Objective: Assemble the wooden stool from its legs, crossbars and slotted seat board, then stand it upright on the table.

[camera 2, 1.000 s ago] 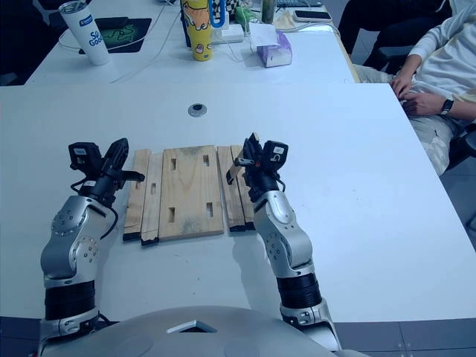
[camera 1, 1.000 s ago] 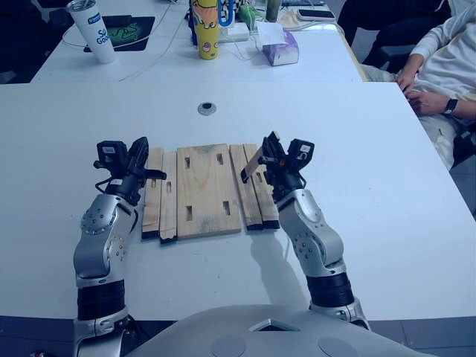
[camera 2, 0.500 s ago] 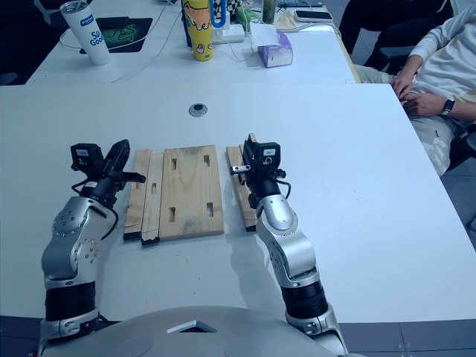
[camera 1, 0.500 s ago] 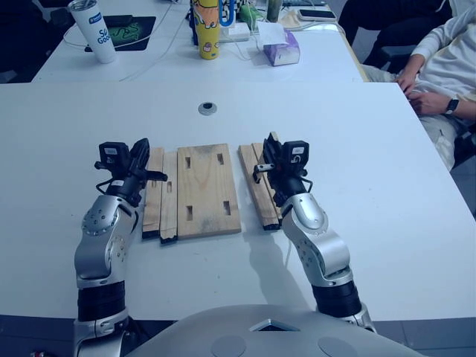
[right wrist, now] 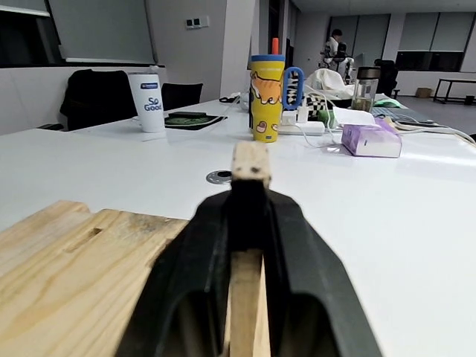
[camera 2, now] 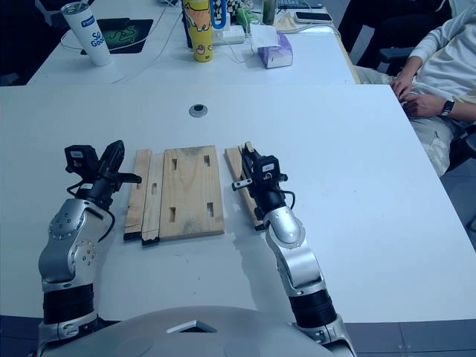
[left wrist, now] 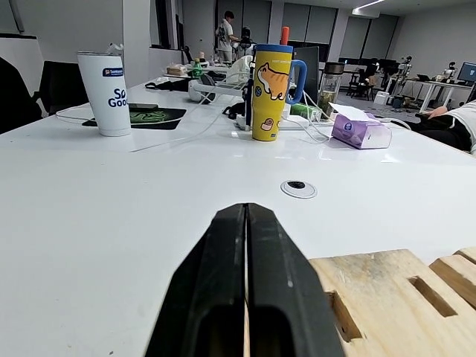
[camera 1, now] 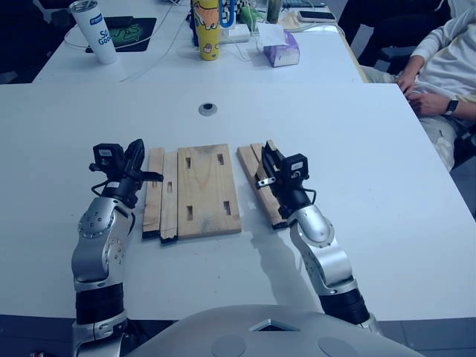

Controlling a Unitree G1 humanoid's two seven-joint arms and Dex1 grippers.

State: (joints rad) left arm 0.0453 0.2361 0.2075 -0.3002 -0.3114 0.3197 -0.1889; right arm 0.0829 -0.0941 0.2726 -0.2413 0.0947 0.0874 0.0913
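Observation:
The slotted seat board [camera 1: 207,190] lies flat on the white table [camera 1: 372,149]. Two wooden strips [camera 1: 161,193] lie side by side along its left edge. Just left of them my left gripper [camera 1: 138,151] is low over the table, shut [left wrist: 246,216] with nothing in it. Right of the board lie more strips [camera 1: 256,178], angled slightly. My right gripper [camera 1: 265,165] is shut on another strip, whose end sticks out beyond the fingers, above the table.
A round grommet [camera 1: 207,109] sits in the table behind the board. On the table beyond stand a white tumbler [camera 1: 97,30], a yellow cup [camera 1: 206,30] and a purple tissue box [camera 1: 281,52]. A person sits at the far right.
My right gripper has turned a little with its tilted-up strip; the right-hand strips now lie farther from the board, at an angle. The left arm has drifted slightly left.

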